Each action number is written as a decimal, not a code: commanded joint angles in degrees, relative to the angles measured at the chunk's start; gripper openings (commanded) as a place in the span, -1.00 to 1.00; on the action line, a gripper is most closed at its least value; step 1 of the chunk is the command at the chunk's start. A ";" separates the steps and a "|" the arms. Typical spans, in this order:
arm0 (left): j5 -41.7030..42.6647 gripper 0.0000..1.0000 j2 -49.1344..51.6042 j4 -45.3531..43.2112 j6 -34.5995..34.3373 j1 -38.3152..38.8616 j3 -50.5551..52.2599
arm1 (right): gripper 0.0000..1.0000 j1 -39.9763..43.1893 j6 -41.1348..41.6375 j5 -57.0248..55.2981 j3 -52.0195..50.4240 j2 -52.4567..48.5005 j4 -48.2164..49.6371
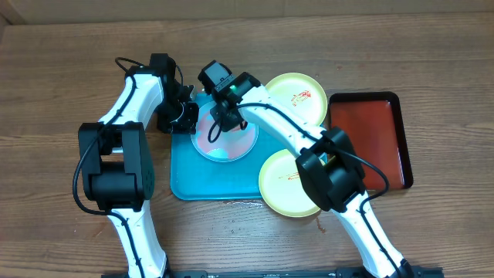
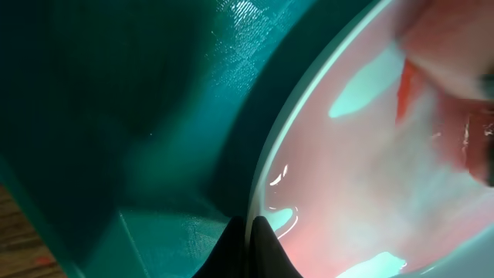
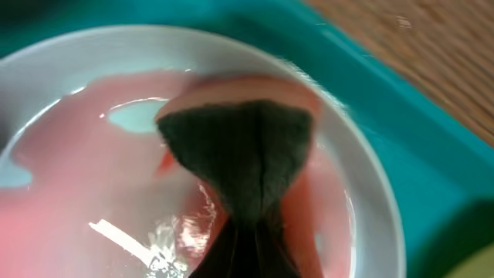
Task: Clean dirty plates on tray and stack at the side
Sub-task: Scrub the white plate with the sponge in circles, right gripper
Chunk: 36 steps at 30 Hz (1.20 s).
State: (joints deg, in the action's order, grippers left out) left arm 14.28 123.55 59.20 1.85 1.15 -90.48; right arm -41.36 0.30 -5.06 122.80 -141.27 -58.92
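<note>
The teal-blue tray [image 1: 208, 181] lies flat, a rounded-corner rectangle with a raised rim. 1 white plate [image 1: 231, 147] sits inside it toward the far end, its shallow bowl filmed with a watery pink-red smear. The other 2 plates are pale yellow-green and lie on the tray's right part. The far plate [image 1: 297, 94] rests on the tray with a red sauce squiggle near its middle. The near plate [image 1: 282, 185], thinly streaked red, sits against the tray's right rim.

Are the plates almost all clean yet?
Not yet. None looks finished. The right gripper holds a sponge on the white plate, red smeared, while the left gripper pinches its rim. The far yellow plate and near yellow plate show red marks, and nothing is stacked.
</note>
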 commanded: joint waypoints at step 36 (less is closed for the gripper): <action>-0.72 -0.91 -1.42 0.37 0.98 0.00 -0.81 | -0.92 4.37 -6.34 5.57 1.03 5.20 -4.76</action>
State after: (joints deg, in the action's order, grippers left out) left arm 13.10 123.55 60.01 3.14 1.04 -90.48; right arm -39.44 -13.41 8.69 124.05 -139.37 -64.64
